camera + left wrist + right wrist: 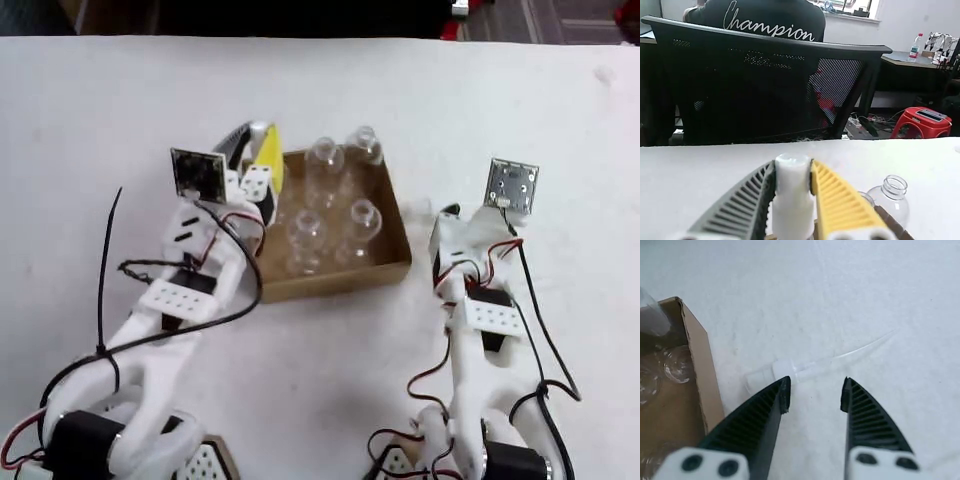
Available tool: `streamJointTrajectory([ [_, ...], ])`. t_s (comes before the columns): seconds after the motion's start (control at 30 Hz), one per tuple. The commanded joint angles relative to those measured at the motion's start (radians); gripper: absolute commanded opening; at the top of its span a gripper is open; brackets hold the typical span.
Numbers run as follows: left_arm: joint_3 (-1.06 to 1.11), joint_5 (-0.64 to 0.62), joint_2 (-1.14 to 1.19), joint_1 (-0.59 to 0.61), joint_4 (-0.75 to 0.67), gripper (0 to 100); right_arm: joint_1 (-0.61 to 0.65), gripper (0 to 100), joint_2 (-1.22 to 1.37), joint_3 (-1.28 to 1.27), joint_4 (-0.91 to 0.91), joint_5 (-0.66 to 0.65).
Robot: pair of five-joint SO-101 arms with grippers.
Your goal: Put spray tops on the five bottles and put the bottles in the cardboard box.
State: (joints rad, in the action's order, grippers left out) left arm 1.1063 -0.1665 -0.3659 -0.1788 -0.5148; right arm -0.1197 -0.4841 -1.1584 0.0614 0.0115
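High view first: where are the bottles?

— Four clear bottles (323, 165) stand upright in the cardboard box (392, 268), two rows of two. Their necks are open, with no spray top on any of them.

And the spray tops?

— One spray top (784, 371) lies on its side on the white tabletop (100, 120), just outside the box's wall. Its thin clear tube (865, 345) trails away from the box.

What is nearest to it?

— The right gripper (815, 392). Its two black fingers are spread wide and hold nothing. The top lies just past their tips, and I cannot tell whether one tip touches it.

What about the left gripper?

— The left gripper (258, 135) sits at the box's side wall opposite the right arm. Its grey and yellow fingers are closed tight on a white cylindrical piece (792, 195) that stands upright between them. I cannot tell whether that piece is a spray top or a capped bottle.

Does the left wrist view add anything?

— Just beside the yellow finger are two clear bottles with their open necks. Beyond the tabletop's far edge stands a black mesh chair (765, 85), and a red stool (920, 122) sits on the floor off to one side.

How do the arms sit?

— They flank the box, one on each side.
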Motion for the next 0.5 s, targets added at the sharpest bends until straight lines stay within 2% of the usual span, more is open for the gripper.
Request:
streamJointTrajectory([
  [0.0,-0.009,0.012,-0.005,-0.007,-0.026,2,-0.012,14.5,-0.001,0.015,-0.016,-0.011],
  [0.4,-0.017,0.012,0.05,-0.007,-0.029,2,-0.012,14.5,-0.001,0.015,-0.015,-0.011],
  [0.47,-0.011,0.012,0.091,-0.01,-0.074,2,-0.012,14.5,-0.001,0.015,-0.015,-0.011],
])
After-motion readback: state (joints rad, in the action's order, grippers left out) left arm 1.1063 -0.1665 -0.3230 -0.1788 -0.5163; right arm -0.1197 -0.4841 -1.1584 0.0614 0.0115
